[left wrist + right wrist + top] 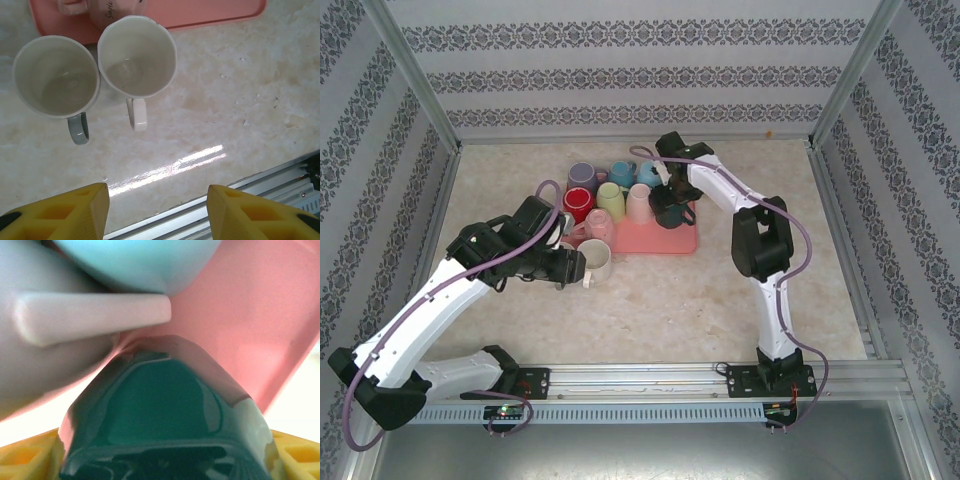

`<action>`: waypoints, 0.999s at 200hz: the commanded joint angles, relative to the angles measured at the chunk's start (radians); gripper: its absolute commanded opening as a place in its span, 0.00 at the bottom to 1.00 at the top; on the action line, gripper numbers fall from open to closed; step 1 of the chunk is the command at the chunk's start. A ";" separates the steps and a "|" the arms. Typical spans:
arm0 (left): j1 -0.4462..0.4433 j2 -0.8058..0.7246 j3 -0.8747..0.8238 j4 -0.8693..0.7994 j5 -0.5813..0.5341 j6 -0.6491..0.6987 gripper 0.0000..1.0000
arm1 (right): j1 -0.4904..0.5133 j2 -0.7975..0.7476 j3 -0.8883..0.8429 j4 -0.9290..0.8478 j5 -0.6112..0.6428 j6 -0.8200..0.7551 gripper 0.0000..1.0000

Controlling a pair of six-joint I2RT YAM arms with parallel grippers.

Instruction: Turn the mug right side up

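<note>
While the right gripper [669,202] clamps the green mug [160,415] over the pink tray's [675,241] right half, a pink mug [90,315] crowds it; rotating there could topple that neighbour. The left gripper [157,210] hangs open beside the tray.

I see a beige marbled tabletop [650,300] boxed by walls [620,75] banded with grey floral print; an aluminium rail [650,372] runs along its near edge.
</note>
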 commanded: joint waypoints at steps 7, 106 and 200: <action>0.013 -0.022 0.006 -0.010 -0.024 -0.024 0.55 | -0.010 -0.166 -0.036 0.007 -0.040 0.047 0.69; 0.014 -0.061 -0.023 0.327 0.134 -0.159 0.57 | -0.075 -0.749 -0.365 0.296 -0.416 0.605 0.60; 0.015 -0.060 -0.318 1.383 0.533 -0.386 0.65 | -0.074 -1.048 -0.632 0.955 -0.636 1.410 0.58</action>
